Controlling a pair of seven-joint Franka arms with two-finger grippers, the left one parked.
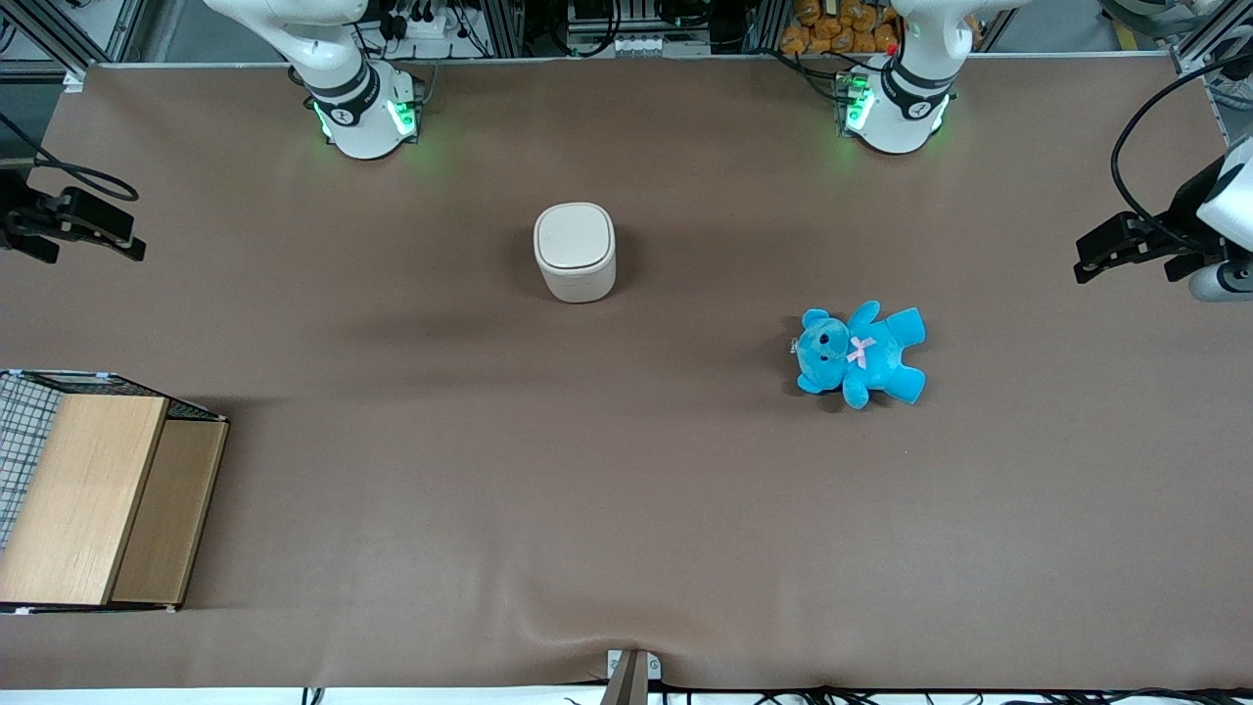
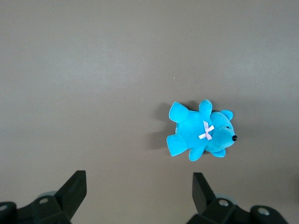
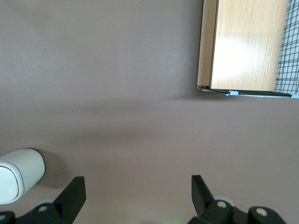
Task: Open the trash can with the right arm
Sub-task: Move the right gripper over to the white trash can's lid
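The trash can (image 1: 575,251) is a small cream-white bin standing upright near the middle of the table, its flat lid shut. It also shows in the right wrist view (image 3: 18,175). The right arm shows in the front view with its gripper at the left edge of that view. In the right wrist view the gripper (image 3: 137,179) is open and empty, high above bare table. The trash can lies off to one side of its fingers (image 3: 74,191), well apart from them.
A wooden box with wire mesh (image 1: 98,494) stands at the working arm's end of the table, nearer the front camera than the trash can; it also shows in the right wrist view (image 3: 243,44). A blue teddy (image 1: 861,352) lies toward the parked arm's end.
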